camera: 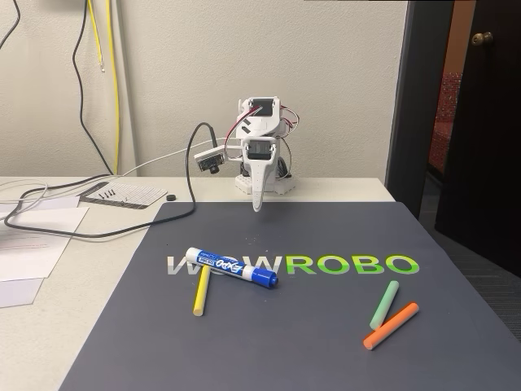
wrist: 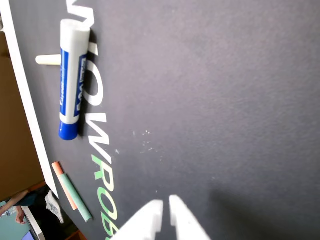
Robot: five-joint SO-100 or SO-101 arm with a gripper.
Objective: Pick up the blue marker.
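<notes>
The blue marker [camera: 232, 267] lies flat on the dark mat [camera: 309, 342], white barrel to the left and dark blue cap to the right in the fixed view. It rests across the top end of a thin yellow stick [camera: 200, 295]. My gripper [camera: 258, 205] hangs at the back of the mat, pointing down, well behind the marker and touching nothing. In the wrist view the marker [wrist: 72, 80] is at the upper left, and my gripper [wrist: 165, 206] enters from the bottom with its fingers together and nothing between them.
A pale green stick [camera: 384, 305] and an orange stick [camera: 391, 326] lie at the mat's front right. Papers [camera: 32, 236] and a black cable [camera: 98, 232] cover the table's left. A dark door [camera: 480, 122] stands to the right.
</notes>
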